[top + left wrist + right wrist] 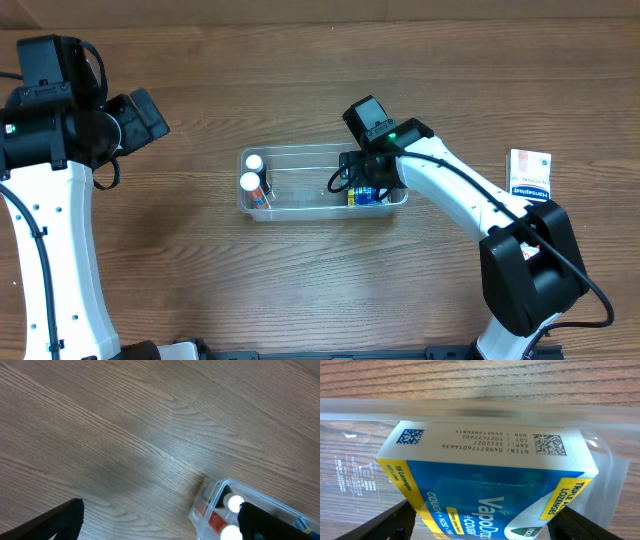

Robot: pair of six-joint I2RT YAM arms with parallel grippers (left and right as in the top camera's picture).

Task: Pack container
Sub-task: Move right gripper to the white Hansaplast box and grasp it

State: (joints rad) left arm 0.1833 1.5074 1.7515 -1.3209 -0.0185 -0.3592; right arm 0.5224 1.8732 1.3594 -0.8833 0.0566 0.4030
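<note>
The clear plastic container (300, 150) lies in the middle of the table. Two white-capped bottles (251, 172) stand at its left end. My right gripper (365, 185) is over the container's right end, shut on a blue and yellow lozenge box (362, 196). In the right wrist view the box (485, 460) sits tilted between my fingers (482, 527), inside the container's clear wall (470, 407). My left gripper (150, 115) is open and empty, raised at the far left. In the left wrist view its fingers (160, 525) are wide apart over bare wood, with the container's corner (210, 492) and bottle caps (235, 503) at the lower right.
A white and blue box (529, 173) lies on the table at the far right, apart from the container. The table is brown wood.
</note>
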